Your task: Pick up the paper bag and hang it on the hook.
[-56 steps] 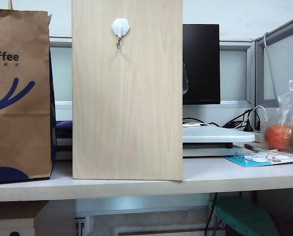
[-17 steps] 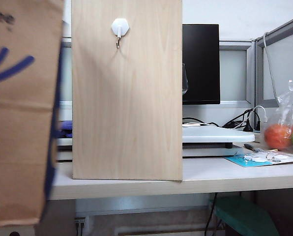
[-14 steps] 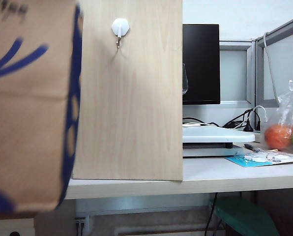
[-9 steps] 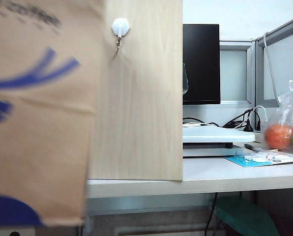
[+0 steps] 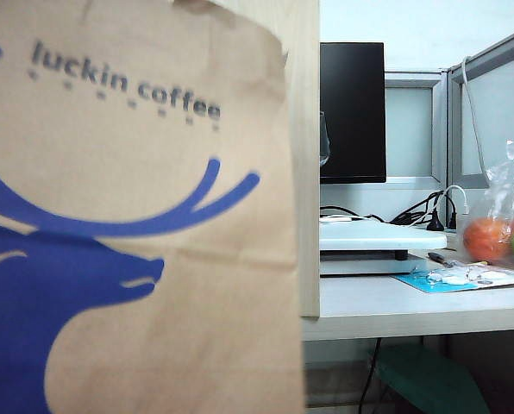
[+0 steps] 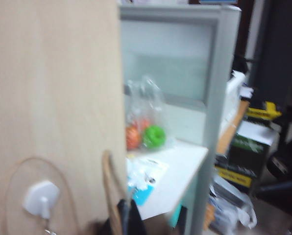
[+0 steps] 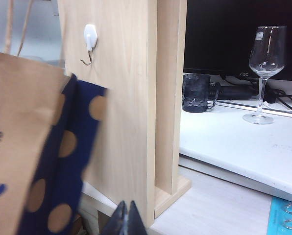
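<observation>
The bag (image 5: 136, 224) hangs lifted in front of the board (image 5: 307, 172), covering most of it in the exterior view. The left gripper (image 6: 121, 215) pinches its handle (image 6: 109, 191) just beside the hook (image 6: 39, 198). The right gripper (image 7: 126, 218) rests pressed together well in front of the board.

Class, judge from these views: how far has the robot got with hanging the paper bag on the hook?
Done: the paper bag is off the desk, hanging in front of the wooden board.
In hand: the left tool is shut on a twisted handle close to the hook.
Left: no handle is on the hook yet. The right tool is shut and holds nothing.
</observation>
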{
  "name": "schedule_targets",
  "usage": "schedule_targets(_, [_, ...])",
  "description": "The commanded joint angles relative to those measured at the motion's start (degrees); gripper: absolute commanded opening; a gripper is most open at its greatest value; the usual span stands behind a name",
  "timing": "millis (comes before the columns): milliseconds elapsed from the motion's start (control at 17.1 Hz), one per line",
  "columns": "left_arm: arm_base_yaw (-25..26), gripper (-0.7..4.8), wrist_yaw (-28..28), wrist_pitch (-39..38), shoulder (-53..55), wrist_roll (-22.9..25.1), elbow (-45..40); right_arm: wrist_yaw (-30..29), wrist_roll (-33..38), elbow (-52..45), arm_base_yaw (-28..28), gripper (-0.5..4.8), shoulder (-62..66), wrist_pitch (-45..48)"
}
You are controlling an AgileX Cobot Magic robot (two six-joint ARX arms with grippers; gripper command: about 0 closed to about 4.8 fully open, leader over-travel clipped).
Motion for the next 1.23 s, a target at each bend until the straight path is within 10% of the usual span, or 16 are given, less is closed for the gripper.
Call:
schedule_targets(59, [0.0, -0.06, 0.7, 1.7, -2.1, -0.1, 0.2, -0.1, -0.1, -0.4, 0.0, 0.0, 0.0, 0.7])
schedule_targets(761, [0.9, -0.06, -2.0, 6.1, 10.3, 5.6, 0.2, -0.1, -0.1, -0.4, 0.0, 0.0, 0.0, 0.7])
schedule_targets(1229, [0.9, -0.06, -14.1, 8.4, 17.4, 7.6, 0.2, -0.1, -0.2, -0.4, 0.0, 0.0, 0.0, 0.7])
